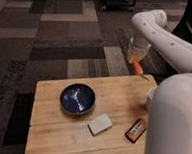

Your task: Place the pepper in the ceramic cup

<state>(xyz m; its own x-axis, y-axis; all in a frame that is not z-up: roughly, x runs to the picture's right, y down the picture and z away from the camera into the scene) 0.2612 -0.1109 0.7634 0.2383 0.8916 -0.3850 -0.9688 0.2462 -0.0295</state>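
Claw (133, 58) pinches the pepper (137, 67) in the air, beyond and slightly left of the ceramic cup (149, 96), which stands half hidden on the table (49, 138); the blue bowl (77, 98) sits well left of the cup.

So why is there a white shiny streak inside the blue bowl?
Camera view: the pale streak is probably room light glinting off the glossy inside of the blue bowl. The wooden table looks matte, with no such glare. The gripper, holding the pepper, hangs near the table's far right corner.
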